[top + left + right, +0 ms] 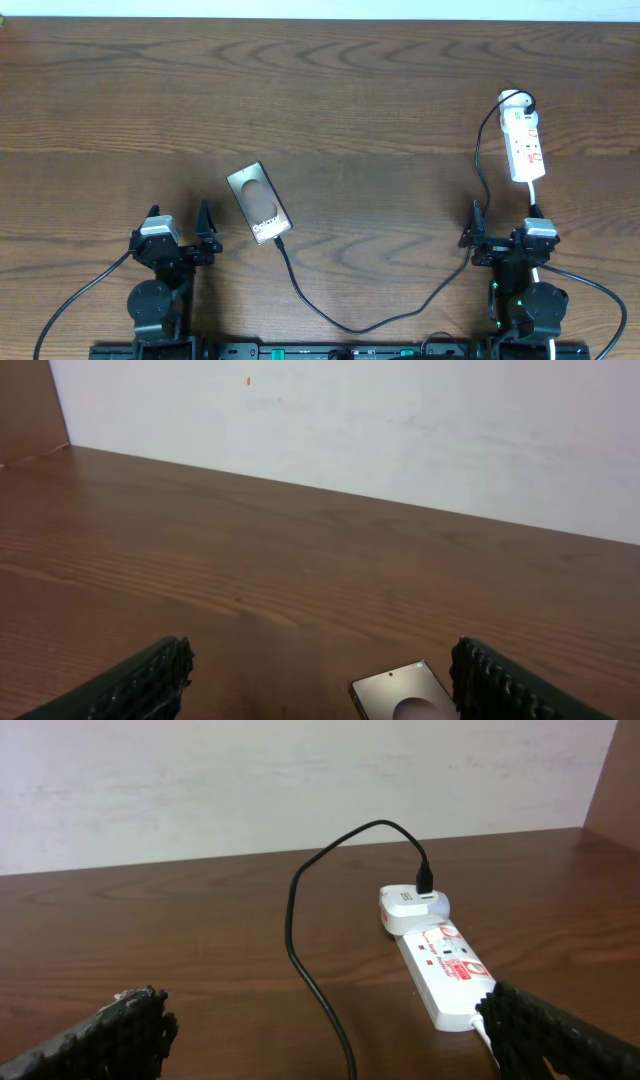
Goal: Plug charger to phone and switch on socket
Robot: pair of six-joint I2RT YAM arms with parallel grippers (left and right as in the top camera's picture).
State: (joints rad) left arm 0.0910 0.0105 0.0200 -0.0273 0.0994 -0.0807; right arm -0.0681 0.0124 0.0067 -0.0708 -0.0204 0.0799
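- The left arm [152,295] sits at the lower left of the overhead view. It is folded low over the dark brown wooden tabletop [380,90], and its wrist points toward the top of the frame.
- The left fingers [207,222], black and ribbed, are spread wide. In the left wrist view they sit in the two bottom corners with wood grain between them.
- The small flat rectangular phone [259,203], with a brownish-grey screen and a dark oval, lies flat left of centre. It is tilted so its top leans toward the upper left. It is near the left fingers on their right side and not touching them.
- In the left wrist view, the phone's top edge shows at the bottom of the frame, nearer the right-hand finger.
- The right arm [528,300] sits at the lower right, folded the same way, with small green lights on its base.
- The right fingers [476,222] are also spread wide, apart from every object.
- The narrow white power strip [524,145] with red marks lies at the upper right, beyond the right fingers. Its white cord runs down toward the arm.
- The thin black charger cable [340,320] rises from a white adapter [412,905] in the strip's far end. It sags through the bottom centre and meets the phone's lower edge.
- I cannot tell whether its tip is fully seated there.
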